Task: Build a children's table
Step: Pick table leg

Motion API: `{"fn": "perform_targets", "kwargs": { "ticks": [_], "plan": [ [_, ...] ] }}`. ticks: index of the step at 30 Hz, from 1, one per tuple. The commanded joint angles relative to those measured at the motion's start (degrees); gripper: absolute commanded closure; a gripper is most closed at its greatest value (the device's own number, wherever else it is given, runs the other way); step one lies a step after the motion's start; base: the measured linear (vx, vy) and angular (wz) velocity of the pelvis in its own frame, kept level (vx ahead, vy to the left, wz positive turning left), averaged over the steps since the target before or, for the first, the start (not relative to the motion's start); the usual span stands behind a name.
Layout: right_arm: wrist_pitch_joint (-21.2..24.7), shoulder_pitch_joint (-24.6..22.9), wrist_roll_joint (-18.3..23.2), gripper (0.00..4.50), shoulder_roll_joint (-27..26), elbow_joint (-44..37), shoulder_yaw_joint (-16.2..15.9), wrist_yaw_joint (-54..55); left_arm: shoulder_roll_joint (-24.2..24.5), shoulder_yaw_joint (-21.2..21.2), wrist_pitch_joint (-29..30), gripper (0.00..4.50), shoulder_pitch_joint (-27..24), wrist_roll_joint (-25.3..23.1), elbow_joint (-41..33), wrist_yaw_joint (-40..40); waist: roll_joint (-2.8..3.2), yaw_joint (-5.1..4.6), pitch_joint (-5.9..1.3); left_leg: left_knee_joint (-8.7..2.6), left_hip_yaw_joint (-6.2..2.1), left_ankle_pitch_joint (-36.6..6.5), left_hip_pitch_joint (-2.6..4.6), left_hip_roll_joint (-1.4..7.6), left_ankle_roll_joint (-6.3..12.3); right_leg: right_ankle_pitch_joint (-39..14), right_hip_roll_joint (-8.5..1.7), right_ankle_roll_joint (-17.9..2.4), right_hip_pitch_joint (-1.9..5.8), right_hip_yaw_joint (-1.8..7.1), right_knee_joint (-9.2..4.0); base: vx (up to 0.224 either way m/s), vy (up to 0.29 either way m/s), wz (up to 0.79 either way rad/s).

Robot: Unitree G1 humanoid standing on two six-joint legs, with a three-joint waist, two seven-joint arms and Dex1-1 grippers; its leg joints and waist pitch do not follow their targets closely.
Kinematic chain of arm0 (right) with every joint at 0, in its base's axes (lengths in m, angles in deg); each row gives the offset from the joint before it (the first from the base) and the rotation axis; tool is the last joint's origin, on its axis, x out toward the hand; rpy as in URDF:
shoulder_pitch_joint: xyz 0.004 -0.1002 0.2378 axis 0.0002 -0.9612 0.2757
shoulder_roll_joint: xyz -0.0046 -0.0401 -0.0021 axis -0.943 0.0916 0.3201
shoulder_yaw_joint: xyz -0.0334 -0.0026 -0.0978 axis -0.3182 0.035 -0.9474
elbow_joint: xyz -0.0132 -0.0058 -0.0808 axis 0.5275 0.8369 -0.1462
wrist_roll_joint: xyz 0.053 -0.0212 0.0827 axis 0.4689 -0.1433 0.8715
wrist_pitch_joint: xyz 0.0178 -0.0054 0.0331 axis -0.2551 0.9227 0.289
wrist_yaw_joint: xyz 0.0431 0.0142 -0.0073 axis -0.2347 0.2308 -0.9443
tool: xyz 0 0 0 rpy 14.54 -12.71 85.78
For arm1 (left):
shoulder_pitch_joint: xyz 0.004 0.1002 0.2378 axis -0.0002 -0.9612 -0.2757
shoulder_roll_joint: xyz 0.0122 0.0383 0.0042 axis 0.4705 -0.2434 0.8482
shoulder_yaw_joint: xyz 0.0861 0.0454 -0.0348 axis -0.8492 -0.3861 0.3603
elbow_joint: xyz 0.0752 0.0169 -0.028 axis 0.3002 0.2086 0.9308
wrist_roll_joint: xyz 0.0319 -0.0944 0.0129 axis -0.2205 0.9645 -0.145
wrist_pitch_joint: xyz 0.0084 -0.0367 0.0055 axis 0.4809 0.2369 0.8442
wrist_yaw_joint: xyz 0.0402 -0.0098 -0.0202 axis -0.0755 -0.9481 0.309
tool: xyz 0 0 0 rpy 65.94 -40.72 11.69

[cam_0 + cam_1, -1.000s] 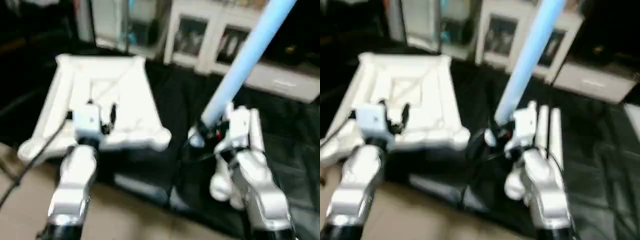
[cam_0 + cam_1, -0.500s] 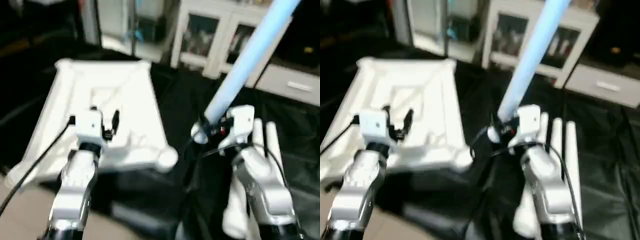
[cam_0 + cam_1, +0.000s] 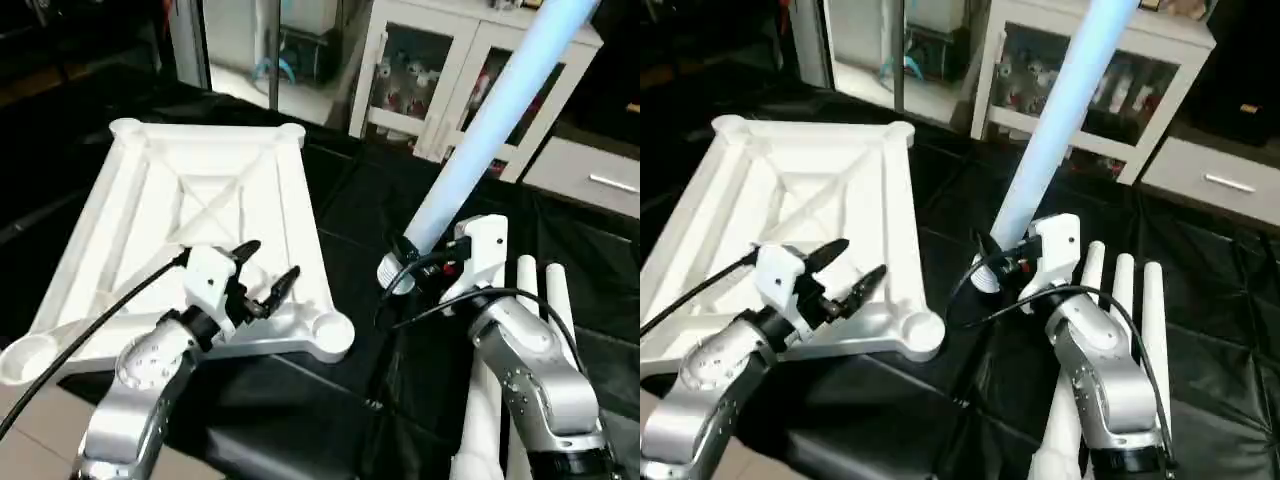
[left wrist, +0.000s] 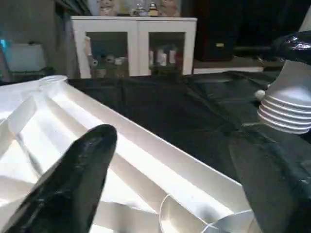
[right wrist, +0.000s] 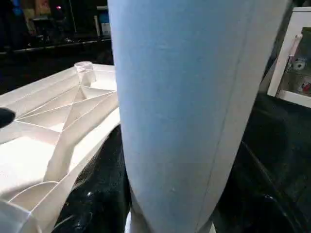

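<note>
The white tabletop (image 3: 200, 195) lies underside up on the left of the black-covered worktable, its X ribs showing. My left gripper (image 3: 272, 258) hovers open over the tabletop's near edge, close to the near right corner socket (image 3: 327, 330). In the left wrist view that socket (image 4: 194, 218) sits between my black fingers (image 4: 73, 179). My right gripper (image 3: 405, 265) is shut on the lower end of a long white leg (image 3: 500, 110), which leans up and to the right. The leg's ribbed end (image 4: 286, 111) hangs just right of the socket. Three more legs (image 3: 1122, 290) lie side by side under my right arm.
A white cabinet with glass doors (image 3: 450, 90) stands behind the table. Black cloth (image 3: 350, 210) covers the worktable. A black cable (image 3: 90, 320) runs from my left wrist off the near left. Pale floor (image 3: 30, 430) shows at the lower left.
My left gripper has opened wider and turned toward the near right corner socket. The camera has shifted. The right gripper keeps hold of the raised leg.
</note>
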Motion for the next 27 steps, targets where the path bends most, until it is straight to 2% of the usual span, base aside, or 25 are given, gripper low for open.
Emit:
{"fn": "perform_targets", "kwargs": {
  "ticks": [1,2,3,4,5,6,7,8,12,13,16,18,19,21,23,24,25,26,27],
  "plan": [
    [1.6,0.6,0.8,2.64,1.8,-1.6,0.3,-1.4,1.1,-1.4,1.2,0.04,0.8,1.4,0.9,-3.1,0.63,-0.04,-1.97,-6.39,-1.30,-14.7,0.45,3.84,-2.04,-18.1,-6.03,-7.0,1.62,3.61,-5.61,0.000,0.000,0.00],
    [1.8,0.8,1.2,2.64,2.1,-1.6,0.1,-2.3,1.6,-1.8,2.0,0.04,1.0,2.6,0.7,-4.8,0.68,0.07,-2.15,-6.29,-1.05,-12.3,0.35,3.91,-1.80,-15.3,-6.11,-7.3,1.55,3.73,-5.37,0.000,0.000,0.00],
    [2.4,1.4,2.9,2.64,3.0,-1.9,0.2,-4.8,3.2,-2.9,4.6,0.04,1.6,4.9,-0.1,-9.1,0.42,0.03,-2.25,-6.28,-0.92,-11.0,0.21,3.94,-1.58,-13.5,-6.11,-7.6,1.65,3.74,-5.24,0.000,0.000,0.00],
    [2.5,1.5,3.2,2.64,3.1,-1.9,0.2,-5.1,3.5,-3.1,5.1,0.04,1.7,5.1,-0.4,-9.7,0.59,0.20,-2.40,-6.18,-0.78,-9.0,0.05,3.76,-1.05,-10.5,-6.01,-8.1,1.70,3.73,-4.78,0.000,0.000,0.00],
    [2.8,1.8,3.9,2.64,3.6,-2.1,0.3,-6.1,4.5,-3.8,6.5,0.04,1.8,5.7,-1.0,-11.6,0.09,0.07,-2.44,-6.20,-0.66,-8.1,-0.14,3.78,-0.61,-9.4,-6.01,-8.1,1.84,3.71,-4.80,0.000,0.000,0.00],
    [3.4,2.4,5.0,2.64,4.1,-2.1,0.5,-7.4,5.9,-4.7,7.8,0.04,2.2,5.7,-1.3,-13.7,0.40,0.14,-2.50,-6.00,-0.59,-6.7,-0.26,3.74,-0.27,-8.0,-6.02,-8.5,1.79,3.64,-4.49,0.000,0.000,0.00],
    [3.7,2.6,5.7,2.64,4.5,-2.3,0.6,-8.2,6.7,-5.2,8.7,0.04,2.4,5.5,-1.6,-14.7,-0.24,0.00,-2.46,-6.01,-0.51,-6.1,-0.34,3.74,0.02,-7.6,-5.94,-8.5,1.89,3.61,-4.48,0.000,0.000,0.00],
    [3.9,2.8,6.0,2.64,4.8,-2.5,0.7,-9.0,7.5,-5.6,9.1,0.04,2.6,5.3,-1.7,-15.8,0.07,0.27,-2.53,-5.92,-0.48,-4.8,-0.35,3.75,0.45,-6.9,-6.06,-8.7,1.93,3.62,-4.37,0.000,0.000,0.00],
    [3.7,4.6,5.9,2.64,5.8,-0.6,0.7,-10.7,8.2,-5.1,7.3,0.04,4.4,4.2,-0.4,-16.7,-0.05,0.27,-2.86,-5.58,-0.31,-0.3,-0.42,3.70,1.29,0.2,-5.87,-10.4,2.08,3.43,-3.67,0.000,0.000,0.00],
    [3.5,4.2,5.8,2.64,6.1,-0.3,0.7,-11.0,7.7,-4.9,6.5,0.04,4.1,3.8,-0.3,-15.5,-0.05,0.20,-2.70,-5.59,-0.25,-0.6,-0.48,3.70,1.46,0.3,-5.89,-10.8,2.06,3.38,-3.75,0.000,0.000,0.00],
    [2.8,3.2,5.1,2.64,6.1,0.5,-0.1,-11.3,6.2,-4.7,5.0,0.04,3.2,2.2,0.6,-11.9,-0.62,0.29,-2.68,-5.61,-0.18,-1.5,-0.53,3.90,1.46,-1.6,-6.10,-10.8,2.22,3.40,-3.92,0.000,0.000,0.00],
    [2.9,2.6,4.9,2.64,5.8,0.4,-0.6,-10.8,6.0,-5.1,4.5,0.04,2.4,0.7,0.4,-10.6,-0.43,0.34,-2.58,-5.73,-0.21,-2.7,-0.46,3.98,1.19,-3.6,-6.16,-10.5,2.11,3.40,-4.19,0.000,0.000,0.00],
    [3.1,2.5,4.9,2.64,5.6,0.2,-0.6,-10.5,6.0,-5.2,4.4,0.04,2.1,0.3,0.1,-10.3,-0.80,0.33,-2.60,-5.71,-0.18,-2.8,-0.42,3.99,1.09,-4.0,-6.12,-10.4,2.09,3.39,-4.22,0.000,0.000,0.00],
    [5.1,1.2,4.9,2.64,4.3,-1.8,-0.6,-7.8,4.7,-4.5,3.8,0.04,0.4,-0.1,-2.5,-8.3,-0.65,0.30,-2.42,-5.99,-0.37,-3.8,-0.46,4.17,0.37,-5.6,-6.25,-9.6,2.04,3.42,-4.30,0.000,0.000,0.00],
    [5.9,0.1,5.2,2.64,3.7,-2.3,-0.6,-7.0,3.3,-3.8,3.7,0.04,-0.1,0.6,-2.6,-6.7,-0.81,0.30,-2.34,-5.93,-0.23,-4.5,-0.35,4.06,0.28,-6.0,-6.28,-9.8,1.91,3.54,-4.52,0.000,0.000,0.00],
    [5.9,0.1,5.2,2.64,3.7,-2.3,-0.6,-7.0,3.3,-3.8,3.8,0.04,-0.1,0.6,-2.6,-6.7,-0.99,0.39,-2.34,-5.79,0.00,-4.5,-0.54,3.81,0.92,-6.4,-6.74,-10.0,2.12,3.86,-4.64,0.000,0.000,0.00],
    [5.8,-0.4,5.1,2.64,3.5,-2.5,-0.7,-6.9,2.8,-3.4,4.1,0.04,-0.4,1.1,-2.6,-6.3,-1.29,1.03,-2.28,-5.22,0.28,-4.3,-1.13,3.34,2.94,-9.4,-8.27,-10.5,2.83,4.88,-5.49,0.000,0.000,0.00],
    [5.7,-1.6,5.4,2.64,3.2,-2.8,-0.8,-6.9,2.2,-3.2,3.1,0.04,-0.9,0.2,-2.2,-4.8,-1.54,2.01,-2.32,-2.70,2.74,-7.5,1.18,2.79,-0.11,-15.7,-6.96,-9.9,1.37,8.96,-6.88,0.000,0.000,0.00],
    [5.5,-2.8,5.5,2.64,2.9,-3.4,-0.9,-6.8,1.4,-2.7,2.3,0.04,-1.8,-0.6,-2.1,-2.9,-1.79,2.77,-2.01,-1.55,2.80,-8.9,0.71,2.21,-0.50,-18.0,-7.39,-10.4,2.25,11.41,-7.79,0.000,0.000,0.00]
  ]
}}
